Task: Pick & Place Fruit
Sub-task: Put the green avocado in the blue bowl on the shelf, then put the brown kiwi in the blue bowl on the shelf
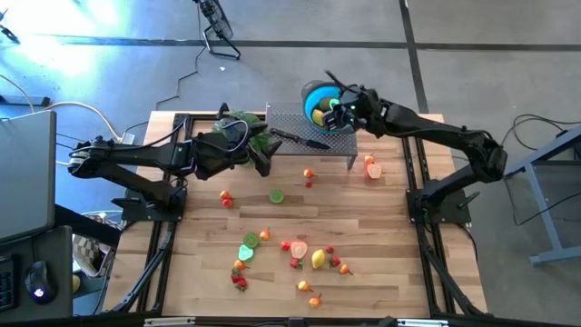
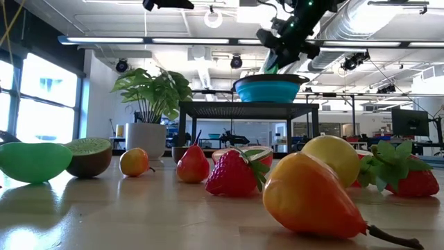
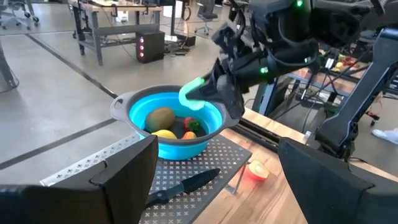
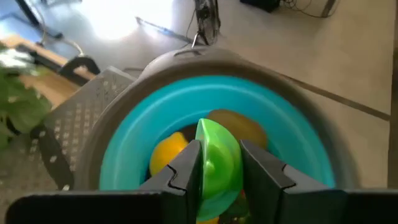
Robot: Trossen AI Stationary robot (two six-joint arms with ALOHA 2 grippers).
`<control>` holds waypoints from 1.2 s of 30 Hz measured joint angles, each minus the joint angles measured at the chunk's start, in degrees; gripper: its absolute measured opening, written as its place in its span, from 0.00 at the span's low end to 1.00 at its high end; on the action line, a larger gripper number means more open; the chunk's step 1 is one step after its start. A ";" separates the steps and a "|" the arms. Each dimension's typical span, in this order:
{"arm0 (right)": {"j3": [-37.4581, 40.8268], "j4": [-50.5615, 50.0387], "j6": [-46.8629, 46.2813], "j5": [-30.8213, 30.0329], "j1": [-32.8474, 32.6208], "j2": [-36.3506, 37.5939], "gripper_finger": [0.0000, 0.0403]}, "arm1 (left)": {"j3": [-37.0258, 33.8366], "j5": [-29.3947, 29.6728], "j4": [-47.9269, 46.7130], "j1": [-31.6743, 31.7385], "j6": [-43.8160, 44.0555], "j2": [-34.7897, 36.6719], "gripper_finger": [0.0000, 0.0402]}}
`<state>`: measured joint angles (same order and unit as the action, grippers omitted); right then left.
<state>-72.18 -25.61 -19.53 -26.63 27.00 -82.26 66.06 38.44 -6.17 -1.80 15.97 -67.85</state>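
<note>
A green lime slice (image 4: 219, 163) is pinched edge-up between the fingers of the right gripper (image 4: 220, 167), directly above the blue bowl (image 4: 124, 146), so only a release downward appears to be needed. Inside the bowl, four fruits can be made out: a brown kiwi (image 3: 160, 116), a yellow lemon (image 4: 168, 152), a red piece (image 3: 192, 124) and an orange piece. The bowl is seen standing on one perforated metal stand (image 1: 349, 143) beside one black knife (image 1: 304, 140). The left gripper (image 1: 260, 156) is held spread and empty near the leafy plant (image 1: 238, 120). Roughly twenty small fruits (image 1: 276, 196) are left scattered across the table (image 1: 381, 263), well apart from both grippers; an exact count cannot be made.
</note>
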 joint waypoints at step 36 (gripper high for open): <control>0.02 -1.68 3.34 4.57 -1.52 4.09 0.35 | 0.00 0.04 -0.63 -0.09 1.92 0.00 0.81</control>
<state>-72.16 -27.29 -16.19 -22.07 25.48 -78.17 66.06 38.48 -6.80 -1.89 17.89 -67.85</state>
